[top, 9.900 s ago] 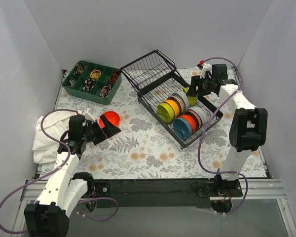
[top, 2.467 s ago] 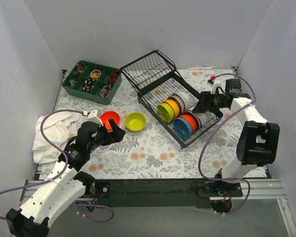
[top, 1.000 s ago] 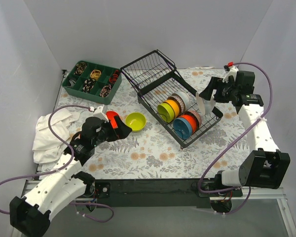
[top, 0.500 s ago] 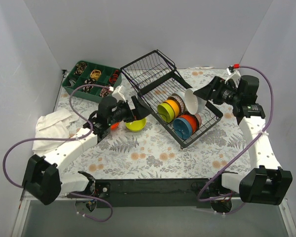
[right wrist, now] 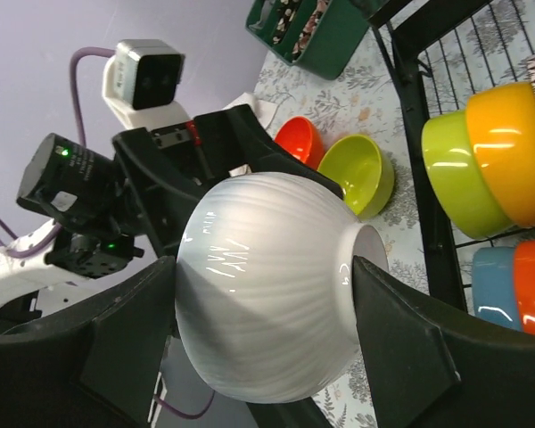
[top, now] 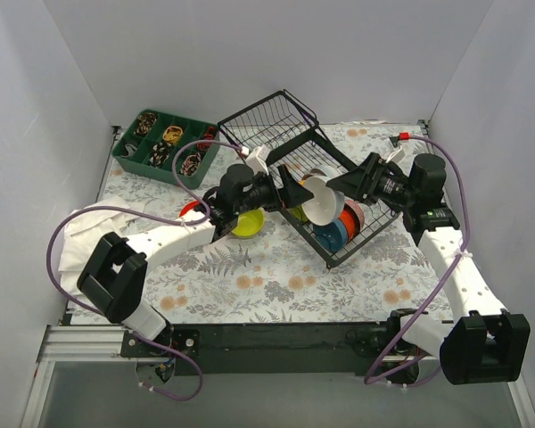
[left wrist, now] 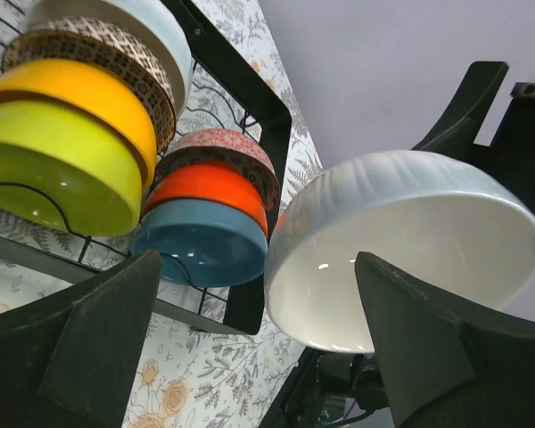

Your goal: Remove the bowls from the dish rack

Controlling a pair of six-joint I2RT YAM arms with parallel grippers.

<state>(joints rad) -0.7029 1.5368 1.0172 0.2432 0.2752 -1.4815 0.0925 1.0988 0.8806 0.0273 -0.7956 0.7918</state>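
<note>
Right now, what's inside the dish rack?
Seven bowls on edge in the rack: lime, yellow, brown-patterned, pale blue in one row; blue, orange, pink-patterned in the other. From above, the held white bowl covers most of the first row.

right tool [right wrist: 264,299] clasps a white ribbed bowl [right wrist: 267,267] (left tool [right wrist: 236,165] close behind).
</note>
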